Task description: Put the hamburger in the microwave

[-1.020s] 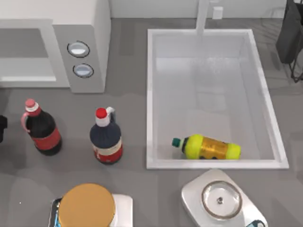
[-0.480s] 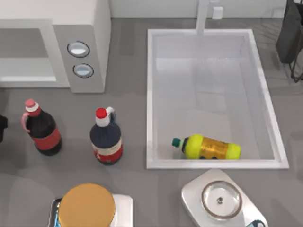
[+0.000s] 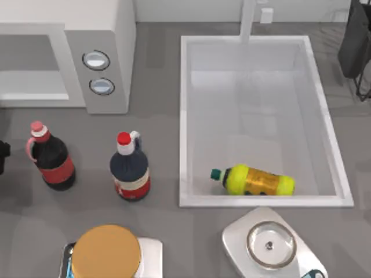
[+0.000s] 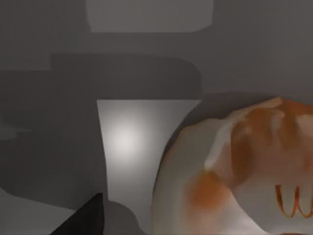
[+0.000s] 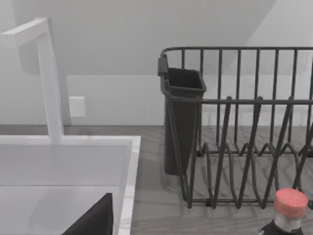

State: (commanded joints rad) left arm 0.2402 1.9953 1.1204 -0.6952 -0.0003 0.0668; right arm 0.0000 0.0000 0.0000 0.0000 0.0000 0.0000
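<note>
— Nothing has moved since one second ago, as far as I see from the top view: the bottles, the sink and all other things lie in the same places.

— Where is the hamburger now?

— The hamburger is very close in front of my left wrist camera, orange-tan and rounded, over a grey surface. On which part of the table it is, I cannot tell.

— Does your left gripper hold it?

— A dark piece of my left gripper shows just beside the bun. If it is open or closed on something, I cannot tell.

— And the microwave?

— The microwave stands at the far left of the table, its wide cavity facing forward and the two round dials on its right panel.

— What else is on the table?

— One dark bottle with pink cap and one dark bottle with red cap stand upright in front of the microwave. A yellow bottle lies on its side in the sink. A flat orange disc sits at the near edge.

— Your right gripper?

— My right gripper is out of the top view, looking at a dark dish rack. Its state I cannot tell either.
</note>
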